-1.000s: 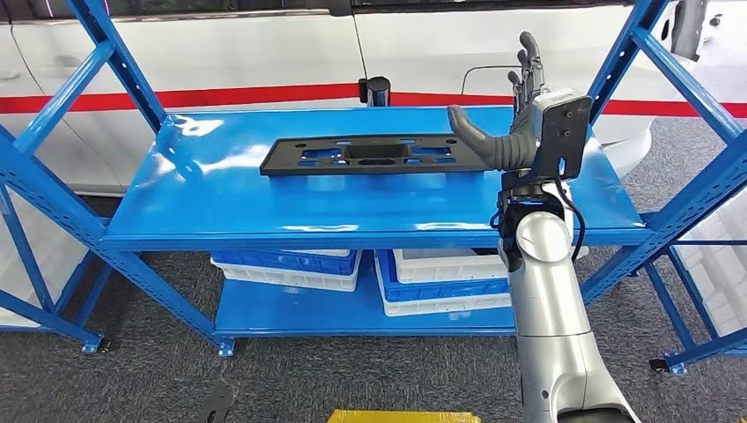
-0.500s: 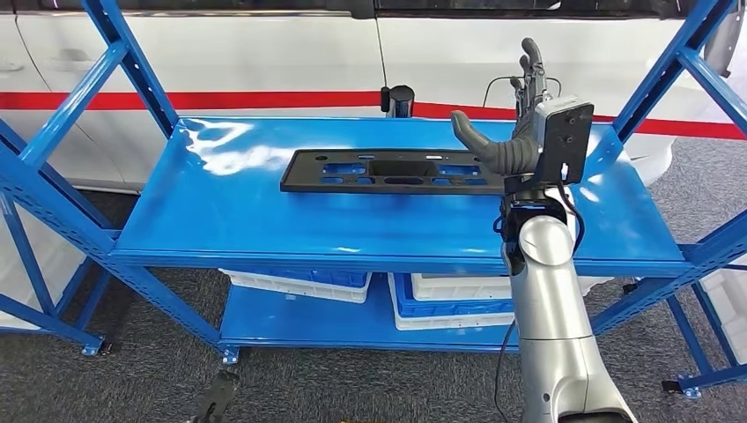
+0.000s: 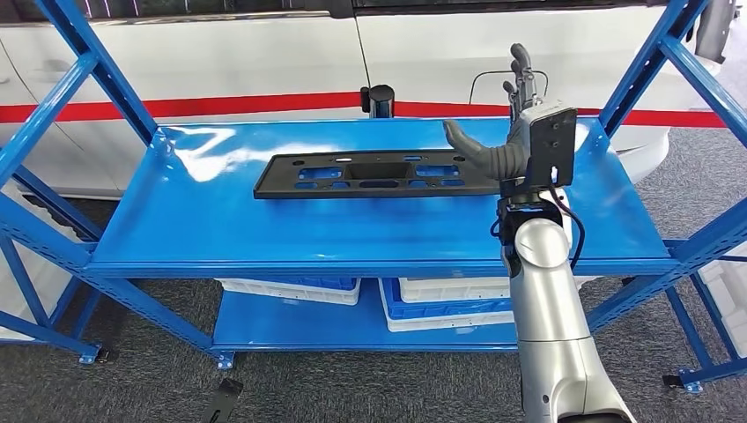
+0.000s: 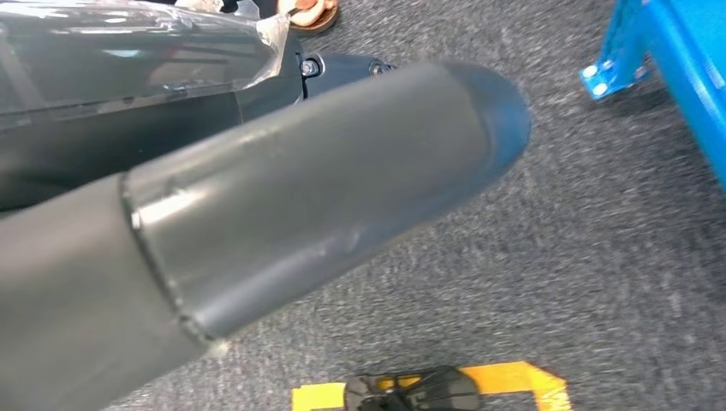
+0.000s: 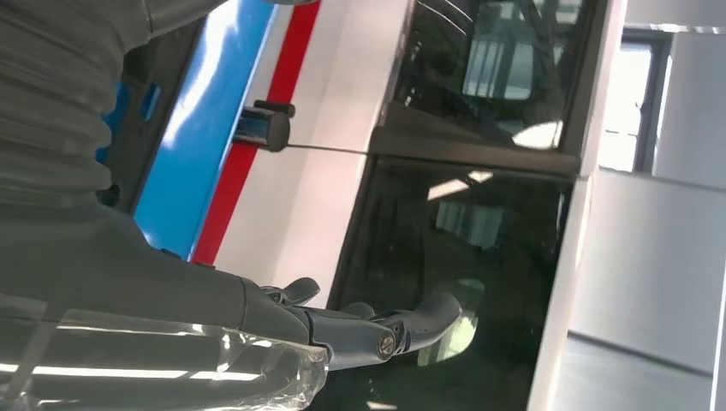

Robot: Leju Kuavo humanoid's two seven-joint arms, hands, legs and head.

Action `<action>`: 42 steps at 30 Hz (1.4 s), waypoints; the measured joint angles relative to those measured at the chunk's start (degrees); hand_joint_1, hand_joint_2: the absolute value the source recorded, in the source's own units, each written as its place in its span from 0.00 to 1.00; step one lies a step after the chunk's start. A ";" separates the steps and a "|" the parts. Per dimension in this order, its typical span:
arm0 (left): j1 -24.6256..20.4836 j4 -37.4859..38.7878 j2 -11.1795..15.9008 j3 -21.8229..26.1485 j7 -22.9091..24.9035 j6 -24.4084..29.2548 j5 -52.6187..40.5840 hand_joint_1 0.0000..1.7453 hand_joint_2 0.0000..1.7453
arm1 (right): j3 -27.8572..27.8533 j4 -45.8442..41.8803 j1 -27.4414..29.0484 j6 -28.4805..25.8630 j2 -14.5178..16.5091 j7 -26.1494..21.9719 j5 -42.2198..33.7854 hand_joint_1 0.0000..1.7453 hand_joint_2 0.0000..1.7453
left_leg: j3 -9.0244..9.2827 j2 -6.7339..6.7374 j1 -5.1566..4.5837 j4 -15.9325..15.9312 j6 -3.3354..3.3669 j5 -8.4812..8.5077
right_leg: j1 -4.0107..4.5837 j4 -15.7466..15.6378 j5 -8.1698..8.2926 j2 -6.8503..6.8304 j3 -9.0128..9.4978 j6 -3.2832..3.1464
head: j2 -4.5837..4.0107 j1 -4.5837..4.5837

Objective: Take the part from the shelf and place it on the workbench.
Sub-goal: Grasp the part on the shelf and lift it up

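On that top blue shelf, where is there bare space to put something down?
The top shelf is bare left of and in front of the black part. It is crowded at the part's right end, where the right hand hovers.

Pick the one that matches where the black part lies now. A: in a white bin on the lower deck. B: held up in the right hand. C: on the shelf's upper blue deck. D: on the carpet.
C: the black part lies flat on the upper blue deck, with the open right hand at its end.
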 joint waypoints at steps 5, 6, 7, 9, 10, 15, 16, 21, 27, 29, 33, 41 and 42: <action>0.59 0.18 -0.33 -0.20 1.28 0.02 -0.97 0.00 0.00 | 3.78 -0.01 1.73 2.19 -0.17 0.76 5.72 0.00 1.00 | 0.02 0.01 0.10 -0.08 -1.11 -0.05 | 0.12 0.02 -0.11 -0.02 0.01 -0.19 | 0.00 0.01; 0.66 0.20 -0.38 -0.34 1.55 -0.01 -1.28 0.00 0.00 | 5.07 -0.03 2.22 2.26 -0.23 1.20 7.62 0.00 1.00 | 0.03 0.01 0.10 -0.08 -1.17 -0.06 | 0.11 0.02 -0.11 -0.02 0.02 -0.19 | 0.00 0.02; 0.70 0.23 -0.44 -0.56 1.82 -0.04 -1.61 0.00 0.00 | 6.64 -0.06 2.82 2.08 -0.30 1.72 9.72 0.00 1.00 | 0.03 0.01 0.09 -0.08 -1.20 -0.06 | 0.11 0.02 -0.11 -0.02 0.02 -0.19 | 0.00 0.02; 0.72 0.26 -0.57 -1.09 2.28 -0.19 -2.32 0.00 0.00 | 10.06 -0.07 4.10 1.19 -0.37 2.80 14.02 0.00 1.00 | 0.01 0.01 0.05 -0.07 -1.22 -0.05 | 0.08 0.02 -0.11 -0.03 0.03 -0.19 | 0.00 0.02; 0.71 0.26 -0.64 -1.31 2.48 -0.27 -2.60 0.00 0.00 | 11.83 0.01 4.70 0.55 -0.38 3.30 16.01 0.00 1.00 | 0.01 0.01 0.02 -0.06 -1.22 -0.05 | 0.05 0.02 -0.11 -0.03 0.03 -0.19 | 0.00 0.02; 0.71 0.26 -0.86 -1.55 2.86 -0.37 -3.18 0.00 0.00 | 17.18 1.13 5.90 -2.31 -0.35 5.21 22.08 0.00 1.00 | -0.03 0.00 -0.17 -0.04 -1.22 -0.06 | -0.13 0.02 -0.11 -0.04 0.04 -0.18 | 0.00 0.03; 0.71 0.26 -0.89 -1.55 2.87 -0.37 -3.32 0.00 0.00 | 18.01 1.88 5.79 -3.40 -0.26 5.98 24.38 0.00 1.00 | -0.03 0.01 -0.21 -0.04 -1.21 -0.06 | -0.17 0.02 -0.11 -0.04 0.05 -0.18 | 0.00 0.04; 0.70 0.27 -0.99 -2.21 3.77 0.15 -6.20 0.00 0.00 | 24.10 9.88 3.95 -16.23 1.36 18.31 53.76 0.00 1.00 | -0.01 0.01 -0.34 -0.04 -1.20 -0.07 | -0.27 0.01 -0.10 -0.04 0.05 -0.17 | 0.00 0.01; 0.71 0.28 -1.60 -5.17 4.29 0.40 -9.11 0.00 0.00 | 27.46 24.16 -0.53 -25.50 4.61 27.92 72.57 0.00 1.00 | 0.01 -0.02 -0.33 -0.01 -1.20 -0.06 | -0.26 0.01 -0.10 -0.14 0.09 -0.17 | 0.00 0.03; 0.72 0.28 -1.90 -5.36 4.09 0.28 -9.14 0.00 0.00 | 26.52 28.60 -2.24 -25.78 5.16 30.96 71.83 0.00 1.00 | 0.00 -0.02 -0.34 0.02 -1.20 -0.05 | -0.26 0.01 -0.10 -0.16 0.09 -0.16 | 0.00 0.02; 0.71 0.28 -2.27 -5.46 3.28 -0.10 -9.03 0.00 0.00 | 23.72 36.24 -5.63 -26.31 5.04 35.61 71.61 0.00 1.00 | 0.00 -0.02 -0.34 0.11 -1.20 -0.06 | -0.27 0.01 -0.08 -0.15 0.10 -0.14 | 0.00 0.02; 0.71 0.28 -2.37 -5.46 2.75 -0.45 -8.80 0.00 0.00 | 21.58 39.98 -6.54 -25.90 4.58 36.86 71.55 0.00 1.00 | -0.03 -0.02 -0.35 0.16 -1.19 -0.07 | -0.27 0.01 -0.08 -0.16 0.10 -0.14 | 0.00 0.01; 0.71 0.28 -2.38 -5.46 2.75 -0.45 -8.80 0.00 0.00 | 21.56 40.01 -6.55 -25.89 4.58 36.87 71.55 0.00 1.00 | -0.03 -0.02 -0.35 0.16 -1.19 -0.07 | -0.27 0.01 -0.08 -0.16 0.10 -0.14 | 0.00 0.01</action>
